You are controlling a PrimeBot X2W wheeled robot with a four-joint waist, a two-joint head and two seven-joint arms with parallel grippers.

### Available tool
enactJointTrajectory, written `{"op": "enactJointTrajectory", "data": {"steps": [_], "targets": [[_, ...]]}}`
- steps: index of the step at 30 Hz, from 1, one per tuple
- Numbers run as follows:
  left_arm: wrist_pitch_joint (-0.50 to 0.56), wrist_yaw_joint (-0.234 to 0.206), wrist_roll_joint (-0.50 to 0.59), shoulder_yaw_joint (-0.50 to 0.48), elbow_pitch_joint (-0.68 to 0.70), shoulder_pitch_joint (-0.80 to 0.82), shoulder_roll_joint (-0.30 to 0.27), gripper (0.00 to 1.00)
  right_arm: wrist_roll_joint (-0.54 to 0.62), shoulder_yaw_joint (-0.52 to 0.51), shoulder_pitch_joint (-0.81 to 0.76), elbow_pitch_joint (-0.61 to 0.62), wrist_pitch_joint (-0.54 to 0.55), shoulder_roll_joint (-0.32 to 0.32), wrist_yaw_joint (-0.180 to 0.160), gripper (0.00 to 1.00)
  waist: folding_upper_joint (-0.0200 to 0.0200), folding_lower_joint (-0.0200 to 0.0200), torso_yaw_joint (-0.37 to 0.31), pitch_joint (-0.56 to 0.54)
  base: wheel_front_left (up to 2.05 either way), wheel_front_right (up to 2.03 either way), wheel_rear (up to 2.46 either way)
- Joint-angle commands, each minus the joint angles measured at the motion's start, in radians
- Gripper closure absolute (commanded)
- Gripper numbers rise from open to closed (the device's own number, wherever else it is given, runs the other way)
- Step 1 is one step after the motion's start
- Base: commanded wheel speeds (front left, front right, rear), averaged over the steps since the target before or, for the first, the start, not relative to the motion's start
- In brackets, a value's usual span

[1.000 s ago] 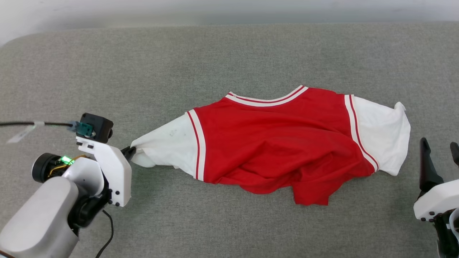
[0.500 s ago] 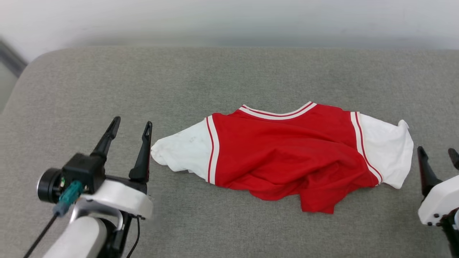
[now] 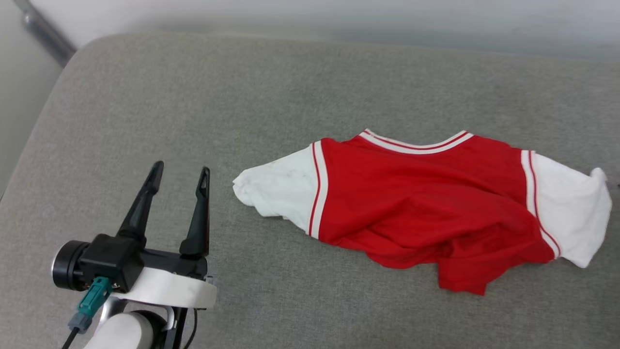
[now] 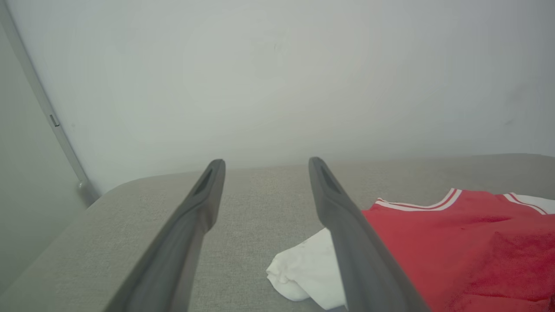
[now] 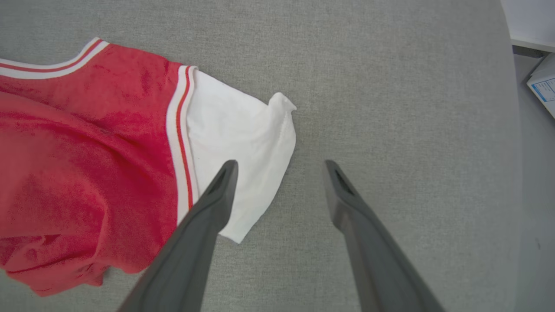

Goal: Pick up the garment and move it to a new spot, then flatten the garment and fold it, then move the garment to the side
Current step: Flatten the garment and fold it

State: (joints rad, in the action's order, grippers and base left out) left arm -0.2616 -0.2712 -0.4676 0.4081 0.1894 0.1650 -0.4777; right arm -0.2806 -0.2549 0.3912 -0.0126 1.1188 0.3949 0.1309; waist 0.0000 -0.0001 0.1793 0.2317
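Note:
The garment (image 3: 426, 203), a red shirt with white sleeves and striped trim, lies rumpled on the grey table (image 3: 193, 106), collar away from me. Its lower hem is bunched up. My left gripper (image 3: 181, 172) stands open at the lower left, a short way left of the garment's left sleeve (image 3: 276, 191), holding nothing. In the left wrist view the left gripper (image 4: 264, 162) points past that sleeve (image 4: 303, 268) at the wall. In the right wrist view my right gripper (image 5: 282, 164) is open above the table by the garment's right sleeve (image 5: 238, 138), one fingertip over the white cloth.
The table's rounded left corner (image 3: 72, 53) and a grey wall post (image 3: 43, 31) are at the upper left. A pale wall (image 4: 277, 78) stands behind the table. Off the table's right edge is a white box (image 5: 542, 82).
The left gripper let go of the left sleeve, opened and drew back, fingers now pointing up the view. The sleeve lies slack. The head camera has turned left, so the right gripper left that view.

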Motion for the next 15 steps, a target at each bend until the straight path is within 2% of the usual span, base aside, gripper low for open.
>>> {"op": "enactJointTrajectory", "data": {"steps": [1, 7, 15], "targets": [[-0.004, 0.008, 0.008, -0.007, 0.001, 0.014, 0.005, 0.00, 0.004, -0.009, 0.027, -0.022, 0.013, 0.011, 0.000, 0.00, 0.0000, 0.0001, 0.028, 0.031, 0.00, 0.00, 0.00], [-0.005, 0.038, 0.021, -0.022, -0.007, 0.038, 0.027, 0.00, 0.056, -0.046, 0.149, -0.176, 0.055, 0.017, 0.000, 0.00, 0.0000, 0.0001, 0.072, 0.086, 0.00, 0.00, 0.00], [-0.004, 0.065, 0.038, -0.053, 0.004, 0.061, 0.047, 0.00, 0.097, -0.050, 0.206, -0.311, 0.031, 0.016, 0.000, 0.00, 0.0000, 0.0001, 0.106, 0.133, 0.00, 0.00, 0.00]]}}
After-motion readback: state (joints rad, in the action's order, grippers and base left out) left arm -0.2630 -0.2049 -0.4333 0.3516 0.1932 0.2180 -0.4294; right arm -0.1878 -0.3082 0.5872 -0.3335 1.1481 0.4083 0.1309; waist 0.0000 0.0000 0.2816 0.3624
